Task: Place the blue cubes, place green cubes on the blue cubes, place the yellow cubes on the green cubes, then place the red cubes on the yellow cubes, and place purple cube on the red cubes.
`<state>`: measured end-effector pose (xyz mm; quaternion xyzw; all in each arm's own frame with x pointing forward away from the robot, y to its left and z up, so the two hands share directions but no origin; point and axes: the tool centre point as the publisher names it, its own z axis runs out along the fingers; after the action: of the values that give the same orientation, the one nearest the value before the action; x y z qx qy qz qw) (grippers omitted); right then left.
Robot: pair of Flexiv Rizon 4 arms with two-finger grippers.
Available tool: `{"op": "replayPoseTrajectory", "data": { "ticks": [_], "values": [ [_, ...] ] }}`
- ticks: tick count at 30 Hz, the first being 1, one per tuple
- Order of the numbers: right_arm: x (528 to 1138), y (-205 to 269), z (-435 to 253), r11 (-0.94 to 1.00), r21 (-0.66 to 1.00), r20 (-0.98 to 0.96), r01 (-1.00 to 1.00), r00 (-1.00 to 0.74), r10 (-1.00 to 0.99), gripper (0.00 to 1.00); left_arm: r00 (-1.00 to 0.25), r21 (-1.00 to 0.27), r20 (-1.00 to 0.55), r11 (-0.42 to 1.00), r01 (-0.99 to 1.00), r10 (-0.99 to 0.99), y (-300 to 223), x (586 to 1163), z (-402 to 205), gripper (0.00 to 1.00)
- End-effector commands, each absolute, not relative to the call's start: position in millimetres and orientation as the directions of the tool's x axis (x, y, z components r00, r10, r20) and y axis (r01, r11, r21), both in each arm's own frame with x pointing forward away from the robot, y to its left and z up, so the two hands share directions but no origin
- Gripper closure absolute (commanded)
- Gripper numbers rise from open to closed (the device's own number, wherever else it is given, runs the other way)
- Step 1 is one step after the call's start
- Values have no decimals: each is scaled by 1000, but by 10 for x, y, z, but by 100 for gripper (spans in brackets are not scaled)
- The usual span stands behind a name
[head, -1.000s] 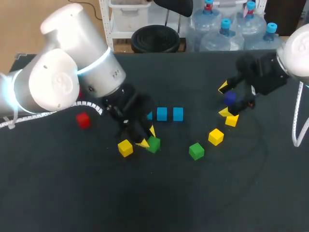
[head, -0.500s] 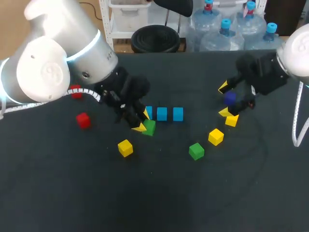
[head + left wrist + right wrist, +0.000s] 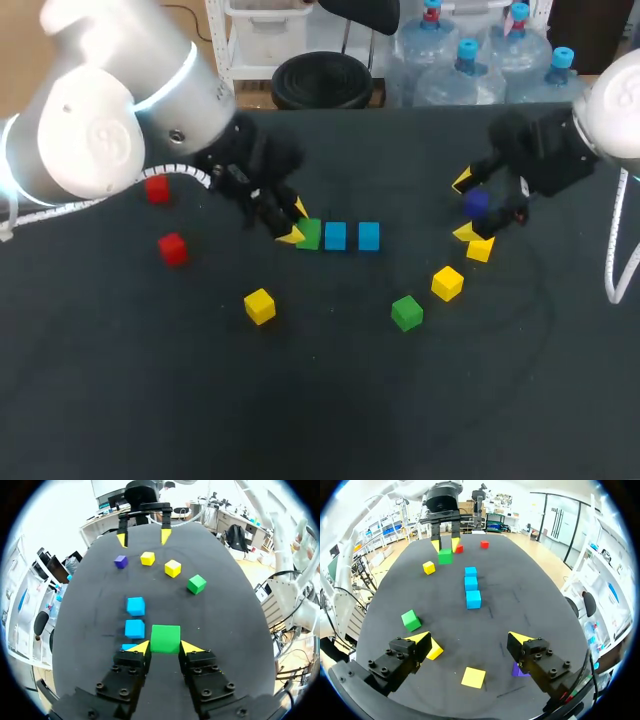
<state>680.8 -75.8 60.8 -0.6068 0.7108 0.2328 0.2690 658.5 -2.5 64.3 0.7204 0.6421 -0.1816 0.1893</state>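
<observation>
Gripping a green cube [image 3: 309, 235] from two sides, our left gripper [image 3: 296, 222] has both yellow tips pressed against it, as the left wrist view confirms. We hold this cube at the left end of the row of blue cubes [image 3: 335, 236]. There the third blue cube [image 3: 129, 646] shows only as an edge beside one finger. We cannot tell whether the green cube touches it.

Our right gripper [image 3: 466, 207] hangs wide open and holds nothing. The purple cube [image 3: 120, 561] lies on the table [image 3: 560, 400] below it, beside one finger in the right wrist view, with two yellow cubes [image 3: 473, 677] close by.

A second green cube [image 3: 406, 312], one more yellow cube [image 3: 259, 305] and two red cubes [image 3: 172, 248] lie apart on the table.
</observation>
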Motion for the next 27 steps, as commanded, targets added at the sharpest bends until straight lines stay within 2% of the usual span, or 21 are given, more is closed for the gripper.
{"op": "replayPoseTrajectory", "data": {
  "ticks": [1,27],
  "values": [
    [6814,-756,600,154,4,-666,-988,-118,-736,0,109,42,-513,-102,994,851,-56,6672,590,100],
    [6814,-756,600,154,4,-666,-988,-118,-736,0,46,39,-534,-30,999,844,-199,7055,417,100]
  ]
}}
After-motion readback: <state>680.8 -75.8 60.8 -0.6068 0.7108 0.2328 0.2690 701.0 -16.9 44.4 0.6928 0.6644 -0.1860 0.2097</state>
